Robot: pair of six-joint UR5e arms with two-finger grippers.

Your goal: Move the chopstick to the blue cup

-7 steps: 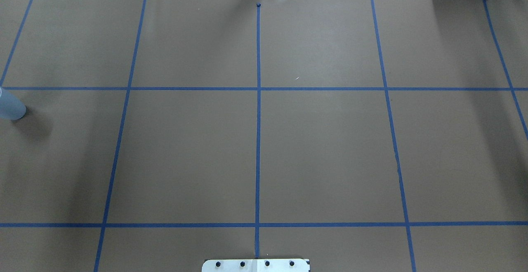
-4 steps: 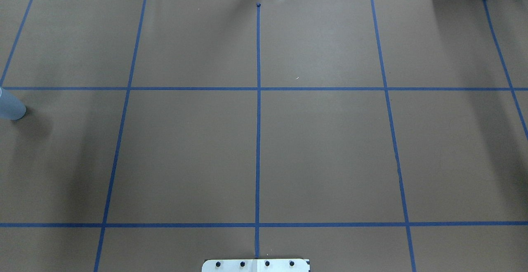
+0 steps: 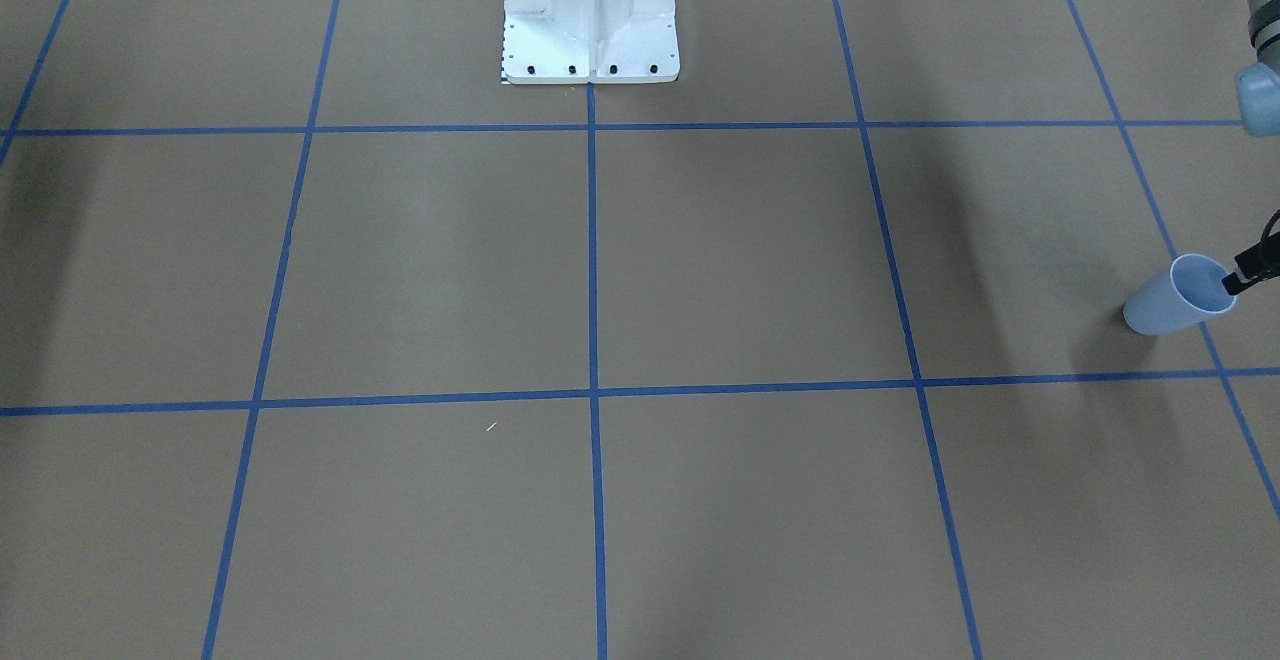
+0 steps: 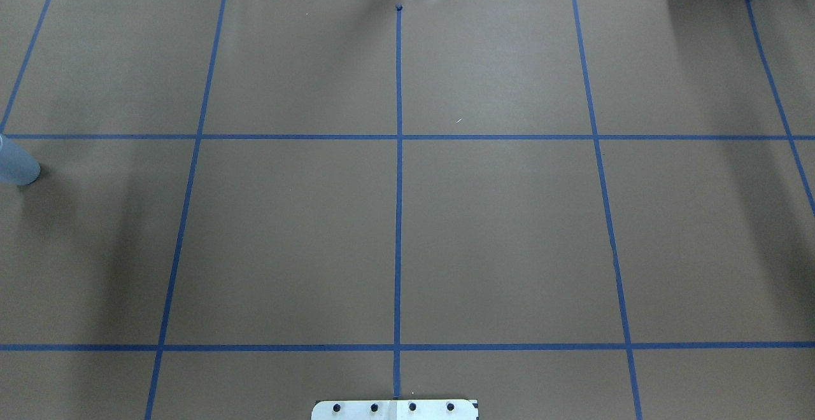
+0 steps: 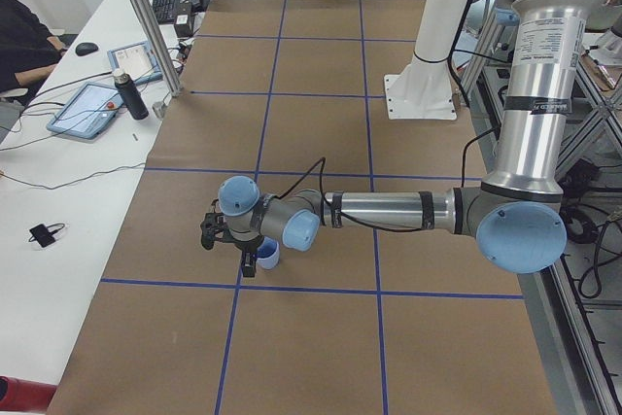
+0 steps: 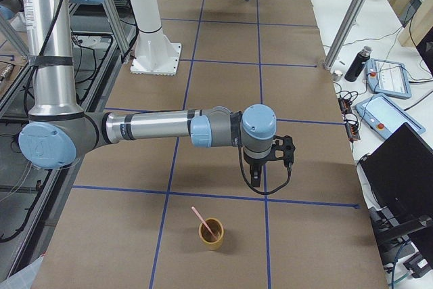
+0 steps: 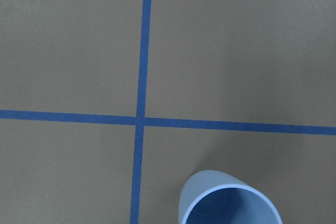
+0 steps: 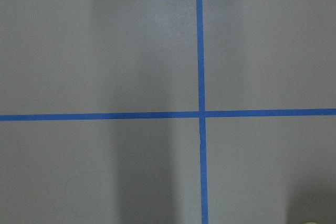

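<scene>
The blue cup (image 3: 1180, 295) stands upright at the table's far left edge; it also shows in the overhead view (image 4: 16, 165), the left side view (image 5: 267, 255) and the left wrist view (image 7: 228, 198). My left gripper (image 5: 249, 262) hangs close beside the cup, and I cannot tell whether it is open or shut. A pink chopstick (image 6: 201, 220) leans in a yellow-brown cup (image 6: 211, 233) at the table's right end. My right gripper (image 6: 256, 179) hangs above the table a little way from that cup, and whether it is open or shut cannot be told.
Blue tape lines divide the brown table into squares. The white robot base (image 3: 590, 20) stands at the middle of the robot's side. Operator desks with tablets (image 5: 92, 109) and a black bottle (image 6: 355, 64) lie beyond the far edge.
The arm shadows on the table's left side in the overhead view have shifted slightly. The blue cup has not moved.
</scene>
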